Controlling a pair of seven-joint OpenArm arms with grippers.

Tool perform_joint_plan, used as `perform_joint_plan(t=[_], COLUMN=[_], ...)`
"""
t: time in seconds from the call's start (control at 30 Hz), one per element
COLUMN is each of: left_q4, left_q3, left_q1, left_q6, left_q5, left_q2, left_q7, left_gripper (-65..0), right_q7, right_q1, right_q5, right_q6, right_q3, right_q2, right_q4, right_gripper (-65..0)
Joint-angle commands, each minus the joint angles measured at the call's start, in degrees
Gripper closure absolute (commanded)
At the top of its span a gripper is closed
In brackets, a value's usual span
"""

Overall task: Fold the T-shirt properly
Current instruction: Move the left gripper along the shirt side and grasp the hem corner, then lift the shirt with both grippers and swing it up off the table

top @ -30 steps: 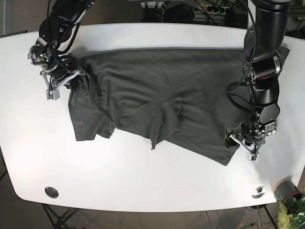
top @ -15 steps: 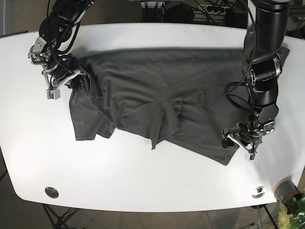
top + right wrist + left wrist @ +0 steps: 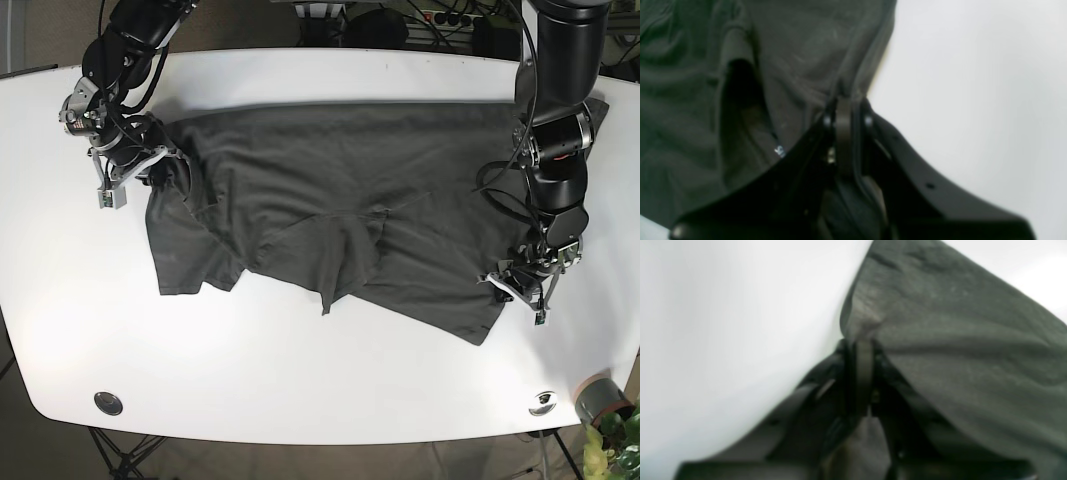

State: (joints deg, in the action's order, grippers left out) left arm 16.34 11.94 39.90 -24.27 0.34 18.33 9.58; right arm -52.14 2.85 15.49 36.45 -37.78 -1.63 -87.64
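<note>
A dark grey T-shirt (image 3: 330, 200) lies spread and creased across the white table (image 3: 300, 380), with a folded flap hanging near its middle. My left gripper (image 3: 517, 290) is at the shirt's lower right corner in the base view. In the left wrist view, the left gripper (image 3: 858, 343) is shut on the cloth edge of the T-shirt (image 3: 957, 340). My right gripper (image 3: 150, 172) is at the shirt's upper left edge. The right wrist view shows the right gripper (image 3: 844, 100) shut on the hem of the T-shirt (image 3: 790, 50).
Two round metal inserts (image 3: 107, 402) (image 3: 543, 402) sit near the table's front edge. A grey cup (image 3: 600, 398) and a plant stand off the front right corner. Cables and gear lie behind the far edge.
My left gripper has shifted to the right and slightly down, closing on the shirt's lower right corner. The right gripper has stayed nearly still at the upper left edge.
</note>
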Motion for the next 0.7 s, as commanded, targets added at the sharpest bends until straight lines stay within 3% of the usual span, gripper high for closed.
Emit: perform_joint_plan(t=[0.0, 0.23, 0.67], left_q4=[0.1, 5.6, 40.6], left_q3=[0.1, 3.7, 5.5], left_q1=[0.2, 0.1, -5.5], left_q6=[-0.3, -0.3, -0.2], left_q5=[0.8, 0.7, 0.8], left_q2=[0.1, 0.1, -5.8], left_q7=[2.2, 4.6, 24.2], left_gripper=[0.0, 0.0, 0.0], right_q7=[0.6, 0.3, -1.9], right_q1=[-0.7, -0.8, -9.8], right_q5=[0.7, 0.7, 0.6], right_q6=[0.17, -0.18, -0.27], right_q3=[0.1, 0.1, 6.3], right_q2=[-0.7, -0.7, -7.3], right_q4=[-0.9, -4.6, -5.5], right_gripper=[-2.4, -2.2, -2.2])
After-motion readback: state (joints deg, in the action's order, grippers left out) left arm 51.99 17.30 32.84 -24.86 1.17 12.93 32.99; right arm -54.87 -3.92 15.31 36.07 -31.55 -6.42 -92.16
